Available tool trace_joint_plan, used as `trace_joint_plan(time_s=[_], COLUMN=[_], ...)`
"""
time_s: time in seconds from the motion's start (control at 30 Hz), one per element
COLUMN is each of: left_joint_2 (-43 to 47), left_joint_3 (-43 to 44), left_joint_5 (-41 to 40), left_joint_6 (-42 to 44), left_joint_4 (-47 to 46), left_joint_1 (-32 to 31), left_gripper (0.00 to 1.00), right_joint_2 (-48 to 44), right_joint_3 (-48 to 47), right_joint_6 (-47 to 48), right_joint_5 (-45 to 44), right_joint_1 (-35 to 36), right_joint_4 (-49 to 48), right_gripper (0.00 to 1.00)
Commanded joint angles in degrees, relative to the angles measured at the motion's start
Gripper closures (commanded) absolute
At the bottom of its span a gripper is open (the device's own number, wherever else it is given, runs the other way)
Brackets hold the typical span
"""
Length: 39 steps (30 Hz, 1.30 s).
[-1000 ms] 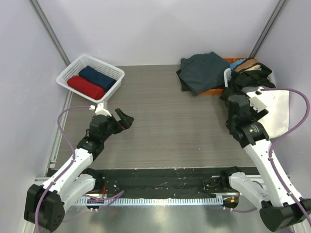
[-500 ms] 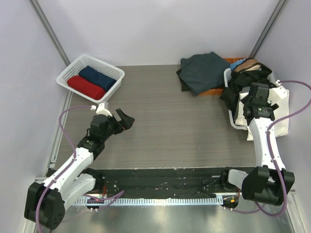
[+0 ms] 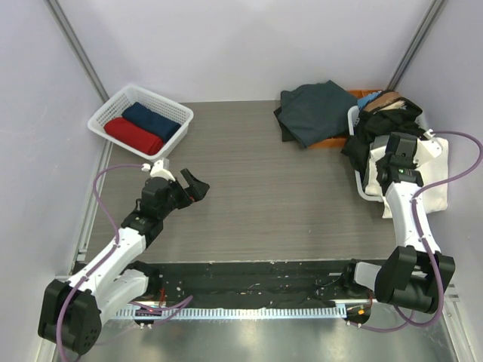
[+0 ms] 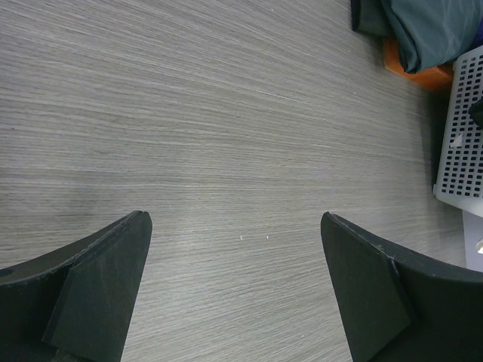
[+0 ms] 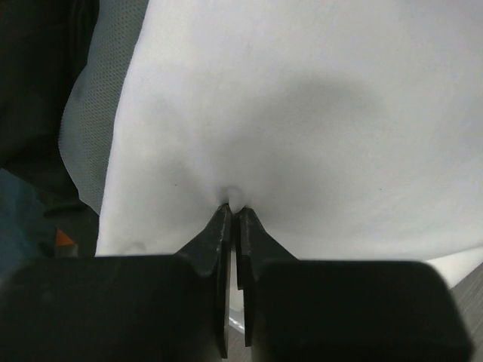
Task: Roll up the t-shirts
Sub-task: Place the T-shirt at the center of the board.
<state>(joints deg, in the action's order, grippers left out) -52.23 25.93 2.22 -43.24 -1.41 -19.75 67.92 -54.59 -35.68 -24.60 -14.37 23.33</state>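
While I am watching the feeds, the right gripper [image 5: 234, 207] is pinching the cream-white t-shirt [image 5: 302, 113], its fingers pressed together on a small pucker of the cloth. That shirt is lying well apart from the lattice basket [image 3: 106, 115], at the opposite side of the table [image 3: 256, 188], on top of a second white bin [image 3: 361, 185] that is heaped with dark clothes. Inside the lattice basket the red t-shirt [image 3: 132, 136] and the navy t-shirt [image 3: 151, 121] are sitting rolled, side by side and touching. The left gripper [image 3: 192, 185] is hovering near the basket, off its table-side corner, with its fingers [image 4: 106, 279] spread wide over bare wood grain and gripping nothing. A dark grey-green garment [image 3: 313, 109] is lying crumpled far across from the basket, touching the second bin.
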Motion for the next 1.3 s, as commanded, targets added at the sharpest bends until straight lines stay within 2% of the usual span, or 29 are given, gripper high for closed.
trace_joint_plan(time_s=[0.0,0.27,0.37,0.43,0.57,0.63,0.7,0.73,0.8,0.83,0.93,1.07,1.17,1.2,1.23,1.27], left_joint_2=[-0.42,-0.95,-1.3,-1.21,-0.95,-0.6,-0.42,-0.33,-0.16,-0.16,0.02,0.89,1.51,1.78,2.04,2.22], left_joint_3=[2.02,2.1,2.19,2.28,2.19,2.02,2.02,2.1,2.02,2.02,2.02,2.02,1.84,1.93,1.93,1.93], left_joint_5=[0.77,1.82,1.82,1.74,1.47,1.21,1.03,1.03,0.86,0.86,0.42,-0.9,-1.69,-1.78,-1.78,-1.69], left_joint_6=[-0.09,-0.17,-0.09,0.0,0.26,0.44,0.44,0.44,0.53,0.62,0.79,1.32,1.58,1.58,1.5,1.67], left_joint_4=[-2.02,-2.37,-2.54,-2.46,-2.46,-2.46,-2.46,-2.46,-2.46,-2.46,-2.19,-1.58,-1.14,-0.7,-0.61,-0.26], left_joint_1=[0.06,0.06,-0.03,0.06,-0.03,0.06,0.06,-0.03,0.06,0.06,0.06,-0.03,0.06,-0.03,0.06,0.06], left_gripper=[0.0,0.0,0.0,0.0,0.0,0.0,0.0,0.0,0.0,0.0,0.0,0.0,0.0,0.0,0.0,0.0], right_joint_2=[0.99,-10.08,-13.51,-15.7,-16.69,-14.85,-11.68,-10.54,-5.9,-4.13,4.22,11.09,10.4,9.35,6.81,5.57], right_joint_3=[1.5,0.02,-4.36,-6.92,-12.53,-16.58,-22.39,-24.06,-28.37,-32.21,-41.6,-52.08,-52.3,-50.29,-44.96,-41.86], right_joint_6=[-1.41,0.95,2.28,1.76,-0.53,-0.53,-0.62,-0.79,-0.97,-0.79,-0.18,0.53,1.83,2.1,2.28,2.54], right_joint_5=[1.75,-0.02,6.82,15.69,30.82,36.26,37.95,38.92,39.8,39.98,39.81,41.47,34.12,28.87,26.21,24.88], right_joint_1=[-0.39,-0.48,-0.39,-0.31,1.53,4.6,8.46,13.88,19.97,26.35,35.69,39.85,39.86,39.86,39.86,39.77], right_joint_4=[-2.33,-0.66,0.66,0.84,-4.87,-3.83,-2.68,-2.85,-4.78,-5.05,-2.34,0.04,2.58,2.68,2.6,2.6], right_gripper=[0.99,0.99,0.99,0.99,0.99,0.99,0.99,0.99,0.99,0.99,0.99,0.99,0.99,0.99,0.96,0.81])
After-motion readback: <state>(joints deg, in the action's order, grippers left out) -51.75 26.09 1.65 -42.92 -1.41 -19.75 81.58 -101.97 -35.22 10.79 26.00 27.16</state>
